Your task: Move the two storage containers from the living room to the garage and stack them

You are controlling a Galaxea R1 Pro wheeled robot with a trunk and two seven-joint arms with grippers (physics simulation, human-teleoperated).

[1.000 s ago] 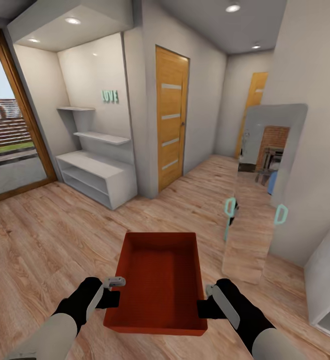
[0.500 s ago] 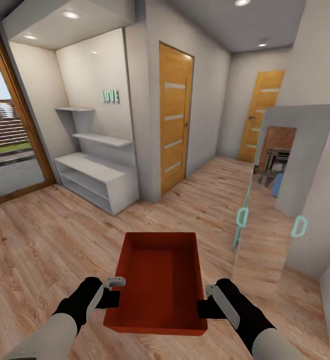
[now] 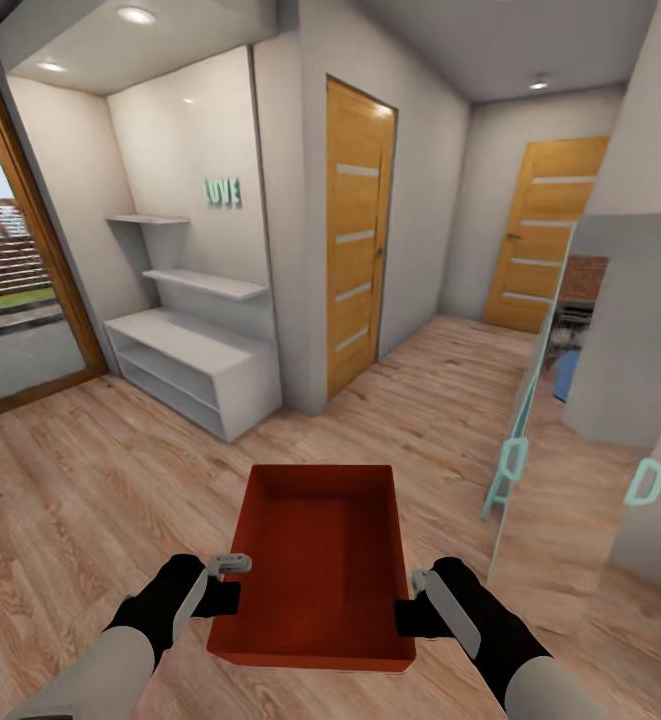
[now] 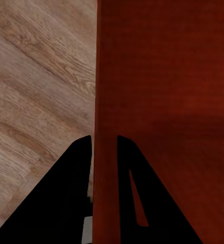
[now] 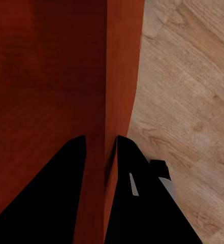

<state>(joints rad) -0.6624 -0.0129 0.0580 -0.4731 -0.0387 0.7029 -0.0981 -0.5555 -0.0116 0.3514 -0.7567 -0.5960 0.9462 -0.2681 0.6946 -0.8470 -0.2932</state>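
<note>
Rolled forward since a second ago: near door (image 3: 358, 235) larger, far door (image 3: 542, 235) wider in view, mirror (image 3: 570, 420) slid toward the right edge; bin and arms unchanged in the view. Red bin (image 3: 315, 560) carried level in front of the trunk above the wood-plank floor (image 3: 90, 480), well short of the garage. Left gripper (image 4: 104, 145) clamped over the bin's left wall, one jaw inside, one outside; right gripper (image 5: 99, 145) pinching the right wall likewise. Both forearms low and extended, wrists turned inward, roughly symmetrical. Likely risks: thin walls slipping from the pinch on a jolt or turn; clipping the mirror or wall corner (image 3: 305, 300) in the narrow hallway.
</note>
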